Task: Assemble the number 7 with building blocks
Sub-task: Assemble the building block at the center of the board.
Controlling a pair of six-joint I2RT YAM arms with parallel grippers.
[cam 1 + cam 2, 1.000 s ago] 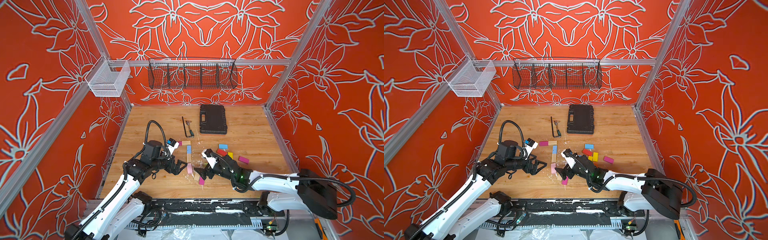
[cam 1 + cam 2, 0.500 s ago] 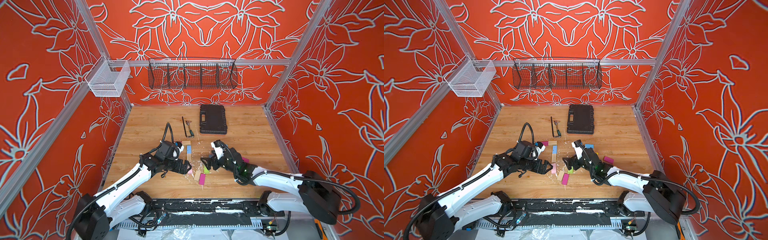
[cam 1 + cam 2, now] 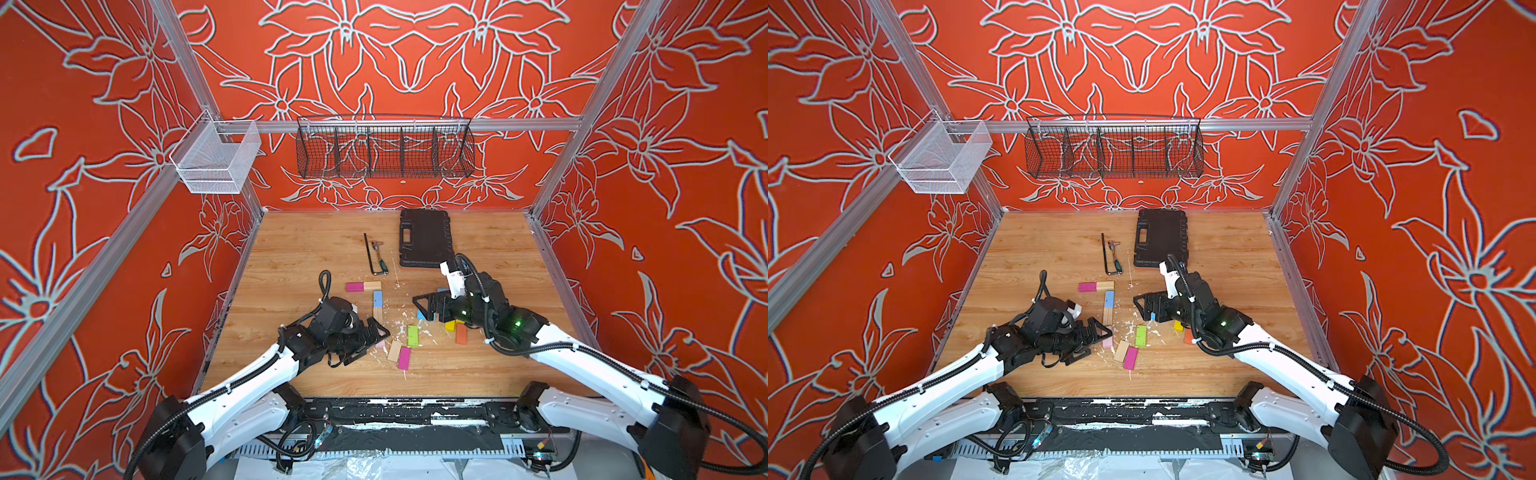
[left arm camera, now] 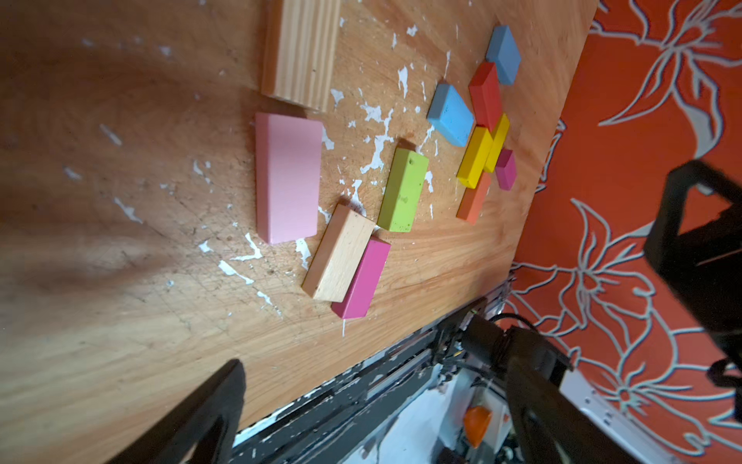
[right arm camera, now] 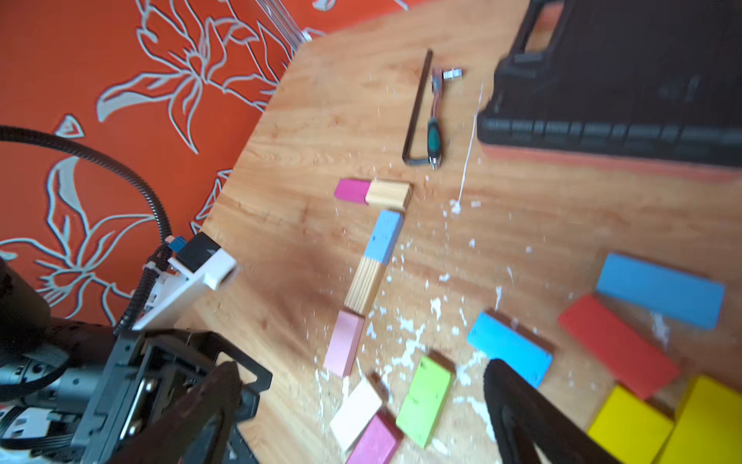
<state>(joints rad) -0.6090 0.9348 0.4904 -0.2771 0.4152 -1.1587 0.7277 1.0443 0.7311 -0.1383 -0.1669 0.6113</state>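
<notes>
Since a second ago the left arm has reached in toward the middle of the desk. The right arm has drawn back toward the far right, uncovering a green block. The left end effector now hangs at the foot of the 7, its jaws spread wide with nothing in them. The pink block lies on the desk just ahead of its fingertips. The right end effector is also wide open and empty, poised over a loose blue block to the right of the figure.

The 7 lies flat, left of the desk's centre. A magenta block and a wood block lie end to end across its far side. From there a blue block, a striped wood block and the pink block run toward the near edge. The pink block sits close against the end of the striped one; whether they touch I cannot tell.

Just right of the pink block lie the green block, a tan block and a second magenta block, the last two side by side and touching. Farther right, partly under the right arm, are a red block, a yellow block and an orange block. A case and a hex key rest at the far side.
</notes>
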